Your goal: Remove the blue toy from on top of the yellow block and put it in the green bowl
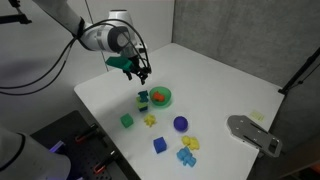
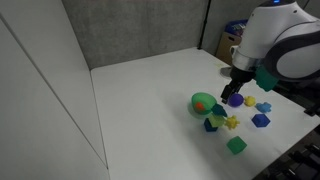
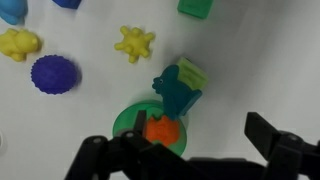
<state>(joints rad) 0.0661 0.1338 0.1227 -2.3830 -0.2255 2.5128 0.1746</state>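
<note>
The blue toy [image 3: 173, 92] sits on top of the yellow block [image 3: 193, 71], right beside the green bowl [image 3: 128, 120]. An orange toy [image 3: 160, 131] lies in the bowl. The stack also shows in both exterior views [image 1: 142, 100] [image 2: 211, 122], next to the bowl [image 1: 165, 98] [image 2: 200, 101]. My gripper [image 3: 185, 150] is open and empty. It hovers above the bowl and the stack in both exterior views [image 1: 141, 72] [image 2: 238, 90], touching neither.
Around the stack lie a yellow star piece [image 3: 134, 43], a purple ball [image 3: 53, 74], a lumpy yellow toy [image 3: 18, 43], a green cube [image 1: 127, 121], a darker blue cube [image 1: 159, 145] and a light-blue lumpy toy [image 1: 186, 156]. A grey flat object [image 1: 255, 133] lies near the table edge.
</note>
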